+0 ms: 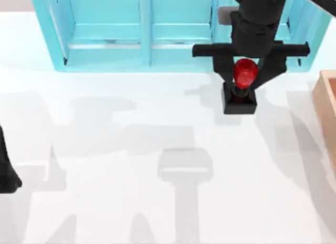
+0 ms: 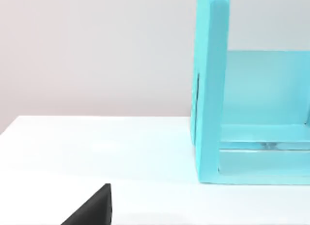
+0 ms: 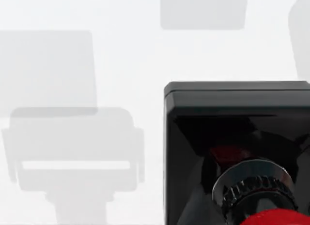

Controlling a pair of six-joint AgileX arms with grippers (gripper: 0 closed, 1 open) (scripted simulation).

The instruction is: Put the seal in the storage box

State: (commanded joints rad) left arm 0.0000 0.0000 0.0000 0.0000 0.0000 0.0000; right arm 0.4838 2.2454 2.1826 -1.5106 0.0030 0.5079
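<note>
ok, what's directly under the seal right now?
Bare white table around the seal; its black base hides the contact patch. The right end effector straddles its red knob.

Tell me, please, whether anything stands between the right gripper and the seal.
Nothing visible does. The right gripper is already around the seal's red knob, in front of the blue rack. The left arm sits parked at the table's left edge.

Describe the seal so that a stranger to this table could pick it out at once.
Start at the big turquoise rack along the table's far edge and go to its right end, where the right gripper hangs. The seal stands on the white table just in front of it: a black square block topped by a glossy red knob, the only red thing there.
</note>
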